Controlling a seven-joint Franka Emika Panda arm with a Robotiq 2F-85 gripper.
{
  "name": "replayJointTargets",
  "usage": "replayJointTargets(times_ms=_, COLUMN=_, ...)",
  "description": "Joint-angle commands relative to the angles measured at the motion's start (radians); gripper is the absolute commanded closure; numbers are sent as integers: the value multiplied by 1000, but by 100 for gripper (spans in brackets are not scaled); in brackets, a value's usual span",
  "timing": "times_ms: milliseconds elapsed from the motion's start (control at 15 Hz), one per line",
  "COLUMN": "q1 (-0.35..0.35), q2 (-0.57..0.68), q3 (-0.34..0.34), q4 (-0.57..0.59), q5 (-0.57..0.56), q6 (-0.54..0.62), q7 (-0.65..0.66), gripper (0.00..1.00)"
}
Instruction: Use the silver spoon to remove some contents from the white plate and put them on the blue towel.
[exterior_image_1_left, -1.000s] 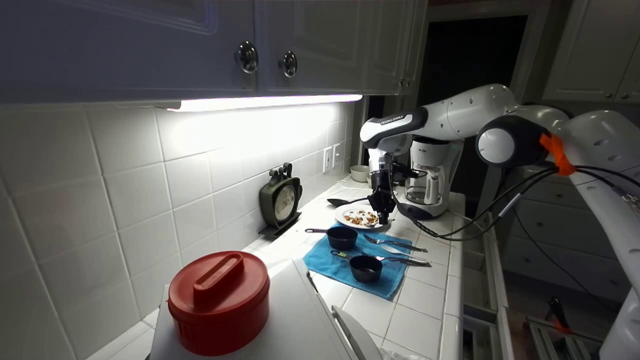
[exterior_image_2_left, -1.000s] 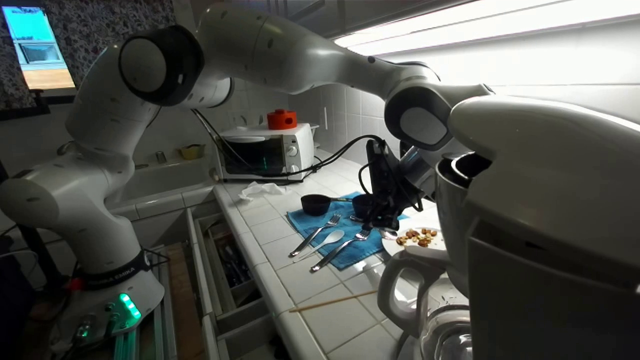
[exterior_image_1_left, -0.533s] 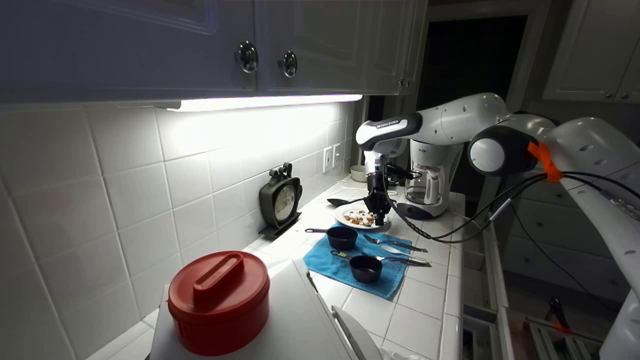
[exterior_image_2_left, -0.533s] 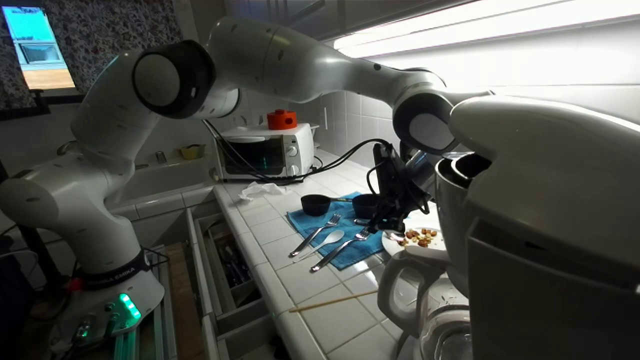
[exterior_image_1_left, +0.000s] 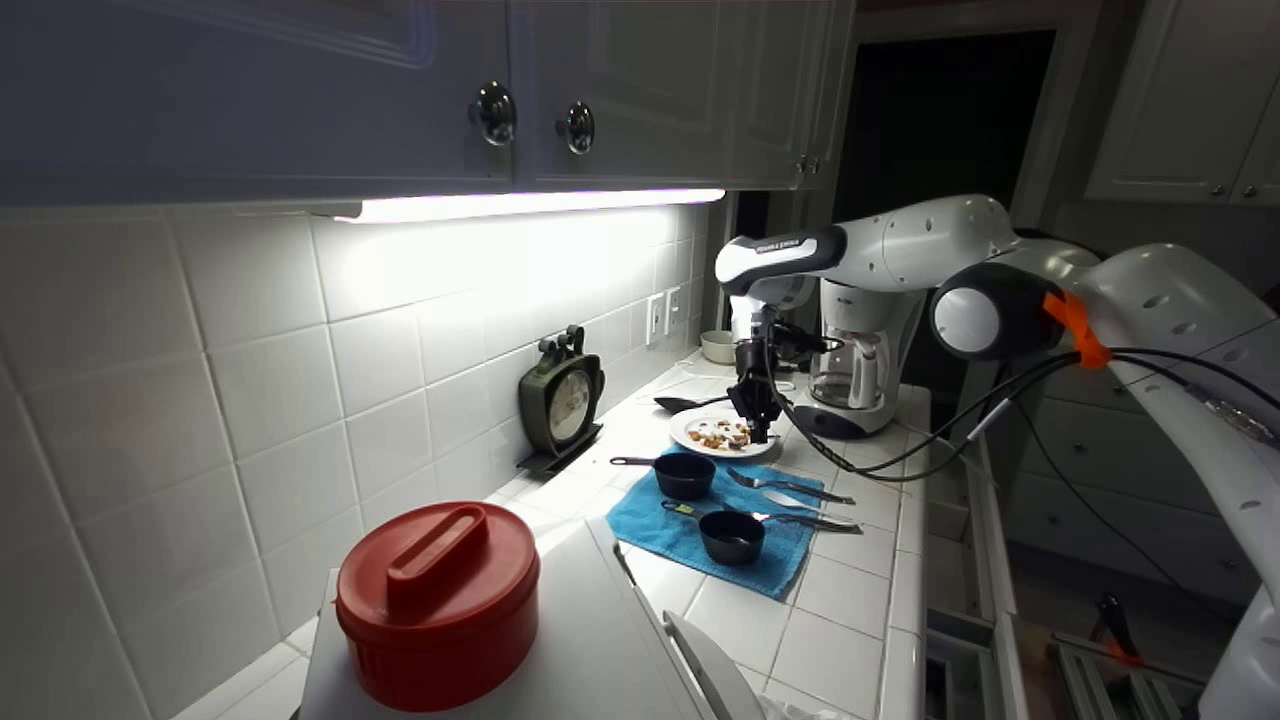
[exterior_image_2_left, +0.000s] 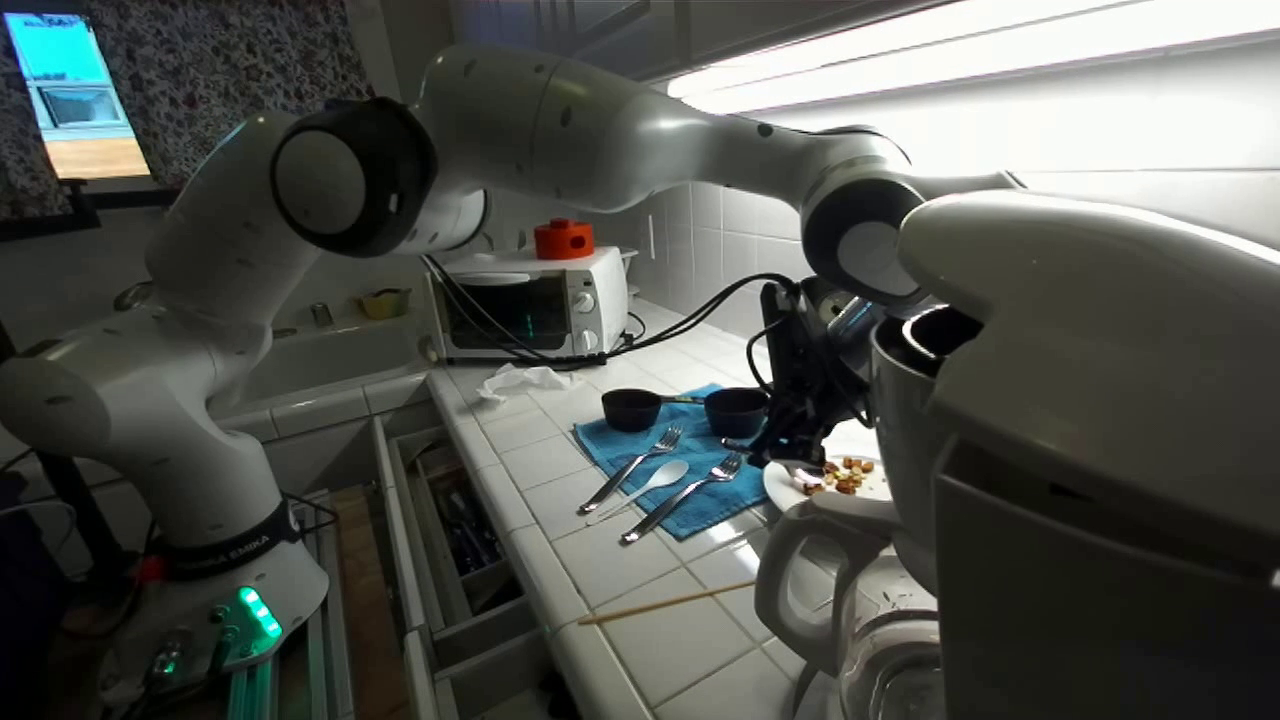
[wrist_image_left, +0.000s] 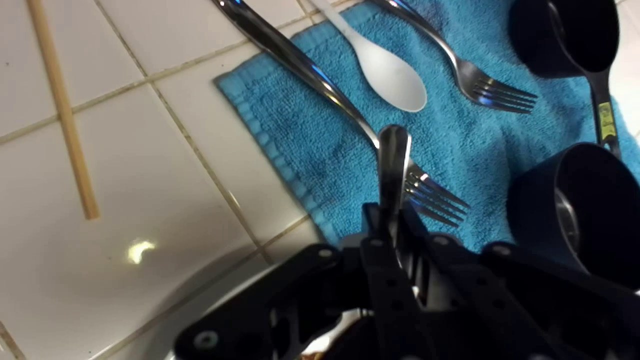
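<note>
My gripper (wrist_image_left: 389, 214) is shut on the silver spoon (wrist_image_left: 393, 160), whose handle end sticks up between the fingertips in the wrist view. In an exterior view the gripper (exterior_image_2_left: 785, 455) hangs over the near-towel side of the white plate (exterior_image_2_left: 781, 484). A shiny bit of the spoon (exterior_image_2_left: 806, 475) shows under it, beside the brownish contents (exterior_image_2_left: 850, 475). Whether the bowl touches them I cannot tell. The contents (exterior_image_1_left: 716, 434) lie in a loose heap on the plate (exterior_image_1_left: 681, 428). The blue towel (exterior_image_1_left: 640, 520) is spread flat right beside the plate.
Two black measuring cups (exterior_image_1_left: 685, 476), two forks (wrist_image_left: 320, 80) and a white spoon (wrist_image_left: 392, 75) lie on the towel. A coffee maker (exterior_image_2_left: 1080, 420) stands close by the plate. A wooden stick (exterior_image_2_left: 665, 603) and a black ladle (exterior_image_1_left: 676, 404) lie on the counter.
The arm has shifted over the plate, carrying the spoon away from the towel and closer to the contents. The grip has stayed the same.
</note>
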Motion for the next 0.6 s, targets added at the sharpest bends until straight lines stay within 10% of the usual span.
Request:
replayJointTargets(times_ms=0, q1=-29, q2=38, q3=29, q4=83, q5=-9, q6=-62, q7=39, gripper=94)
replayJointTargets(times_ms=533, q1=-13, q2=52, q3=26, q4=96, q5=-2, q6=-126, q7=64, gripper=94)
